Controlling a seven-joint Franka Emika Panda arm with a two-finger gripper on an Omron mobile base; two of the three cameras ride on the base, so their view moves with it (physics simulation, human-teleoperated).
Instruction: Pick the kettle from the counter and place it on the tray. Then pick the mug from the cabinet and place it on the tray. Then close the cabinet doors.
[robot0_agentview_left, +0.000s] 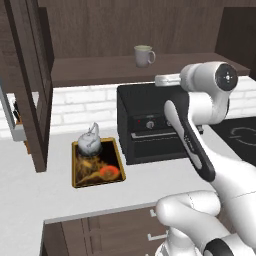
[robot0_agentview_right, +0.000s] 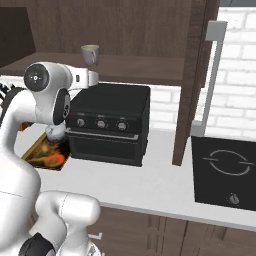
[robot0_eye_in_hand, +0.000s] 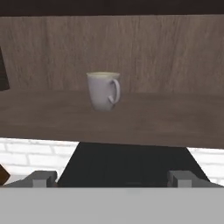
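The silvery kettle (robot0_agentview_left: 90, 141) stands on the far end of the patterned tray (robot0_agentview_left: 98, 166), which lies on the light counter (robot0_agentview_left: 30, 192). On the cabinet shelf (robot0_agentview_left: 95, 71) the pale mug (robot0_agentview_left: 144, 55) stands upright; in the hand view the mug (robot0_eye_in_hand: 103, 90) sits straight ahead with its handle to the right. My gripper (robot0_eye_in_hand: 111, 178) is open, fingers wide apart with nothing between them, hovering over the black oven a short way before the shelf edge and slightly below the mug. Both cabinet doors (robot0_agentview_left: 30, 85) (robot0_agentview_right: 192, 80) stand open.
A black toaster oven (robot0_agentview_left: 150, 125) sits on the counter right of the tray, directly under the shelf. A black induction hob (robot0_agentview_right: 225, 170) lies to the right. White brick wall (robot0_agentview_left: 85, 107) runs behind.
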